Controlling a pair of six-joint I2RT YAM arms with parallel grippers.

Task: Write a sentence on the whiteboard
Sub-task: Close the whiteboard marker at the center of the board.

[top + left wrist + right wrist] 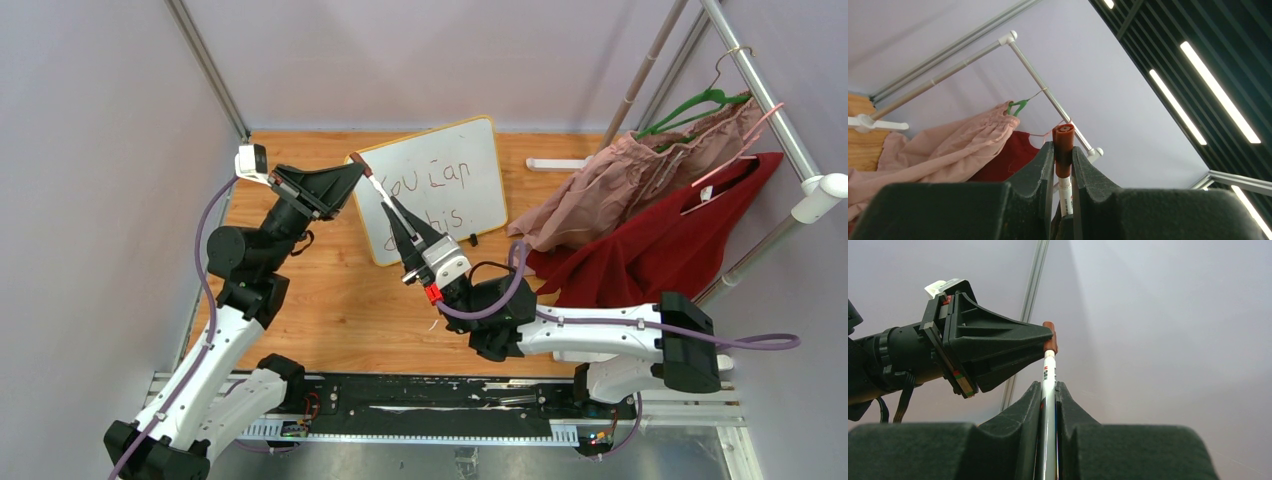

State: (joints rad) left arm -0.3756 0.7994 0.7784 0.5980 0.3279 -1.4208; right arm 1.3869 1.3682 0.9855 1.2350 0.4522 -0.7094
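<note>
While your left claw [356, 170] pinches the marker's brown-red cap [1063, 144], your right claw [393, 210] is pressed onto the white barrel of the marker [1048, 371]. The marker's long axis runs from the right claw up and left to the left claw, cap end farthest from you, above the board's left part.

You'll find the whiteboard [478, 205] at the back middle of the wooden counter [330, 300]. Its long axis runs left to right, with the right end swung a little farther away. I can't tell whether it lies flat or leans.

The sentence [432, 180] reads upright from your side, rising to the right: "You can" is clear, but the second line's start is hidden behind the right claw, leaving only "this." Pink and red garments [640, 210] cover the counter to the right of the board.
</note>
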